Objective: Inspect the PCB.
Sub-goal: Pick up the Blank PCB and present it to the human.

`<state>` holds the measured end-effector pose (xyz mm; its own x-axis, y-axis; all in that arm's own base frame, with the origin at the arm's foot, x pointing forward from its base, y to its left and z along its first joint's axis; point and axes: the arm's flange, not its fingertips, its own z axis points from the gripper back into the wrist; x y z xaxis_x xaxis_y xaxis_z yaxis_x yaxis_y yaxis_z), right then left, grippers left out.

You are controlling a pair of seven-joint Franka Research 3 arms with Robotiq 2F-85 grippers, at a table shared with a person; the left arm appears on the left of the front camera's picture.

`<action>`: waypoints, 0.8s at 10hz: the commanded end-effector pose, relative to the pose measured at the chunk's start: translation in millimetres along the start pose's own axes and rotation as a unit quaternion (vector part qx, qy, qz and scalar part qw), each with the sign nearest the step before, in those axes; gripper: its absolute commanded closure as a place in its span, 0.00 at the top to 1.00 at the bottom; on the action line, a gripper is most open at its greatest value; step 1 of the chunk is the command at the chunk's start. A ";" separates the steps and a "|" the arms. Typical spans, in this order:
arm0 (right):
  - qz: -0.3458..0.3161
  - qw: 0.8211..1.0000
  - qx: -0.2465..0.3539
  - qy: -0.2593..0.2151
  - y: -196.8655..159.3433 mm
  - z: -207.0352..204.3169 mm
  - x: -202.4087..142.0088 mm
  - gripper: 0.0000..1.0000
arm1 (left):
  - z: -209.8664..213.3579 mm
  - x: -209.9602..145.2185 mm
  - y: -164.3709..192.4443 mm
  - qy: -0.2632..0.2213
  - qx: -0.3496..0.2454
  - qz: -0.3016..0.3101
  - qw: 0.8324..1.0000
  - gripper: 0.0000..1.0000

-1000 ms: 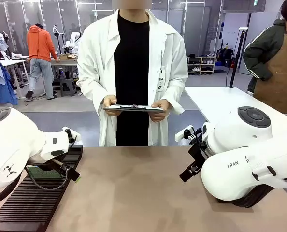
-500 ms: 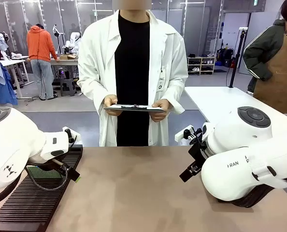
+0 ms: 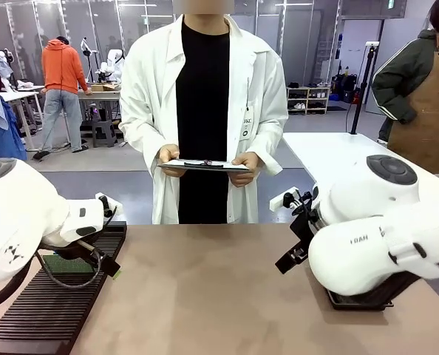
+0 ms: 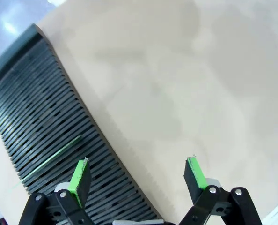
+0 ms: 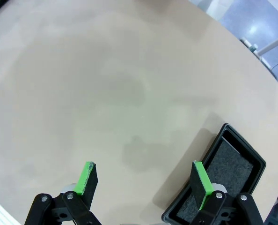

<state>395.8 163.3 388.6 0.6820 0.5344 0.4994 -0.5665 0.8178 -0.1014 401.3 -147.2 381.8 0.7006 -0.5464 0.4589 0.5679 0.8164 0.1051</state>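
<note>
At the table's (image 3: pixel 219 296) left edge, front view, the PCB (image 3: pixel 59 263) sits in the slotted rack (image 3: pixel 49 318), apparently untouched; your inspection is all ahead. Left wrist: left pincer (image 4: pixel 136 176) released over that rack. Right wrist: right pincer (image 5: pixel 146 180) released, empty. Since earlier, the right arm (image 3: pixel 367 244) has shifted slightly.

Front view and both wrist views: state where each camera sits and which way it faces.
Front view: between the arms, facing across the table to a person holding a clipboard; the left arm and right arm show at the sides.
Left wrist view: on the left wrist, looking down past the open left gripper at the slotted rack holding the PCB.
Right wrist view: on the right wrist, looking down past the open right gripper at the black tray.
Shared: front and left wrist views both show the rack.
</note>
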 end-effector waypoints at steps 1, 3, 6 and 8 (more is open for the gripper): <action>-0.021 0.999 0.044 0.010 -13.2 28.6 6.1 1.00 | 36.4 6.0 17.1 0.023 -0.049 -0.011 0.998 1.00; -0.060 0.992 0.108 0.017 -28.8 64.0 -0.1 1.00 | 77.2 0.6 35.1 0.032 -0.107 -0.008 0.994 1.00; -0.118 0.966 0.228 -0.029 -62.6 108.7 -40.5 1.00 | 110.4 -41.9 74.7 -0.016 -0.267 0.043 0.963 1.00; -0.132 0.923 0.352 -0.079 -92.9 134.3 -87.9 1.00 | 120.8 -93.9 111.0 -0.077 -0.373 0.075 0.922 1.00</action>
<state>351.5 42.0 492.6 0.7871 0.2789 0.5501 -0.5796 0.6395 0.5051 353.9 -12.5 470.5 0.7294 -0.4120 0.5461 0.6763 0.5545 -0.4850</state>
